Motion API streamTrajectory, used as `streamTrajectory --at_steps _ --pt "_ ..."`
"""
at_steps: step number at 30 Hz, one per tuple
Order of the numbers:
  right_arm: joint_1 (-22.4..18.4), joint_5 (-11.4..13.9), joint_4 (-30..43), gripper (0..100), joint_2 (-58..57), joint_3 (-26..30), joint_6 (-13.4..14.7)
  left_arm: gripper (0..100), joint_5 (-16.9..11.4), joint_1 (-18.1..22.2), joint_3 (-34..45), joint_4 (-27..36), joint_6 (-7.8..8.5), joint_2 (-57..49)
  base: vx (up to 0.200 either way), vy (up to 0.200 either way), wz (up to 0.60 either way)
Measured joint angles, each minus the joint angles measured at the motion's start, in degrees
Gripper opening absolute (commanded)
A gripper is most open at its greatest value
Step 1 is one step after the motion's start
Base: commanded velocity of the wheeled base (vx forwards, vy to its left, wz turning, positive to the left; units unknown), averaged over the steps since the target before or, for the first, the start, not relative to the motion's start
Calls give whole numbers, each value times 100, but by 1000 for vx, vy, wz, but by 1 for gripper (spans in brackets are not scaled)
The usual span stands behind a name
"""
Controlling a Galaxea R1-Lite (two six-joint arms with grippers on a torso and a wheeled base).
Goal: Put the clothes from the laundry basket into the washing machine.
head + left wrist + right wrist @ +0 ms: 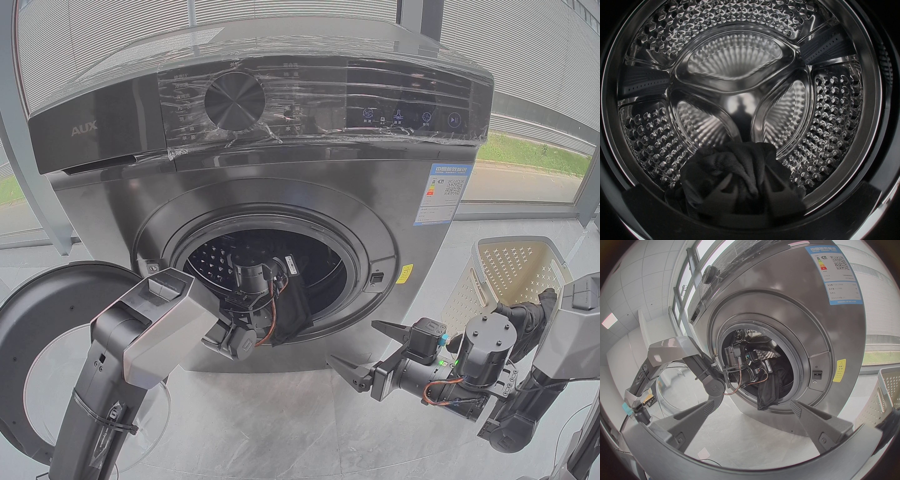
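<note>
While the washer (375,181) stands with its door (37,325) swung wide open at its left side, the left gripper (751,187) is held inside the washer's drum (840,103), just past the lower lip of the opening. A bunch of a dark garment (737,165) is pinched between its fingers (723,192), which are closed down on the cloth with only the folds between them. The rest of the garment is draped over the lower lip of the washer's opening: part is lying inside the drum and part is hung down over the washer's front panel.

The right gripper (369,350) is held low before the washer, below and to the right of the opening, apart from the front panel. Its jaws are spread wide, and nothing is held between them.

The basket (519,262) is set on the floor near the washer's right front corner. Dark clothes (531,315) are seen in it, partly hidden by the right arm.
</note>
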Motion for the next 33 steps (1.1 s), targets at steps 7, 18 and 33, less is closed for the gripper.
streamTrajectory --at_steps 7,18,33 --pt "-6 0 0 100 0 -5 -1 100 -28 -37 282 -95 12 -20 0 0 0" --pt "-2 0 0 100 6 23 0 100 -471 -304 1896 126 22 -240 0 0 0" --pt "11 -1 0 100 6 -7 -1 100 -460 -304 1773 0 101 7 0 0 0"
